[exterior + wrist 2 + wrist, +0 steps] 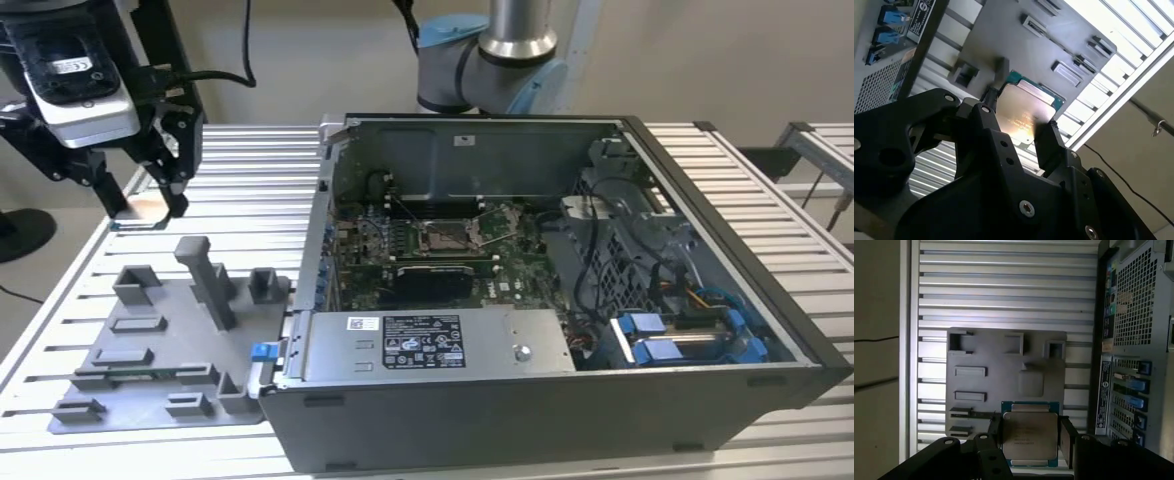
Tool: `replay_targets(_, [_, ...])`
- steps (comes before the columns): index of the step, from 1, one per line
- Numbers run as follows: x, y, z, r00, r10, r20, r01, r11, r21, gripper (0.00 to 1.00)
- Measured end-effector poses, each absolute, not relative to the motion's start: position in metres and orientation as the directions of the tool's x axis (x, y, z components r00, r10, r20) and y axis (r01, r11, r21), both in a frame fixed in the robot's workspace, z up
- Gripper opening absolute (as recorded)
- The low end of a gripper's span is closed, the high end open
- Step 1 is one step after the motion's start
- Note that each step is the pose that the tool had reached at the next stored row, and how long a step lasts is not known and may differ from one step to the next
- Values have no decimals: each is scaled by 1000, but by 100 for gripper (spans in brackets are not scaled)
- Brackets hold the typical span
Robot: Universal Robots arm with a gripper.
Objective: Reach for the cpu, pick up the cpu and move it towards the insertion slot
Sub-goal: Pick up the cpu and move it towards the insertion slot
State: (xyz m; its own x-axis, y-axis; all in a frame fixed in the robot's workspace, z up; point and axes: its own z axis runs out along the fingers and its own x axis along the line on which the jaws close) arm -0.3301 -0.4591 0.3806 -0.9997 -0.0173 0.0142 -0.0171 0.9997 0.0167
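Gripping the cpu (pixel 1029 432) by two opposite edges, the gripper (pixel 1030 435) has its black fingers (pixel 1066 439) closed on the chip from either side. Both wrist views show this. The silver metal top faces the cameras, with a thin green rim showing past it. In the second wrist view the cpu (pixel 1026 111) lies flat between the fingers (pixel 1048 142), out at their tips, and I see nothing else touching it.

Below the held chip is the grey fixture plate (pixel 1004 370), with raised blocks and shallow pockets. The chip is up off the plate, not seated in any pocket.

In the exterior view the gripper (pixel 138 205) hangs above the slatted table (pixel 254 170) at the exterior view's left, clear of the surface. A small pale patch between its tips is the cpu (pixel 142 212). The fixture plate (pixel 160 350) lies on the table nearer the camera, and a tall grey post (pixel 207 280) stands up from it.

The open computer case (pixel 561 300) sits just to the exterior view's right of the plate. Its side wall (pixel 328 200) stands between the gripper and the interior.

The insertion slot (pixel 447 237), silver-framed with a dark centre, sits on the green motherboard (pixel 514 265) inside the case. It is well apart from the gripper. The arm's base (pixel 487 50) rises behind the case.
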Motion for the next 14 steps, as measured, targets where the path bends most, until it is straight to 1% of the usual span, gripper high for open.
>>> replay_targets(14, [-292,-459,381,-1000,-17,14,-17,1000,17,0])
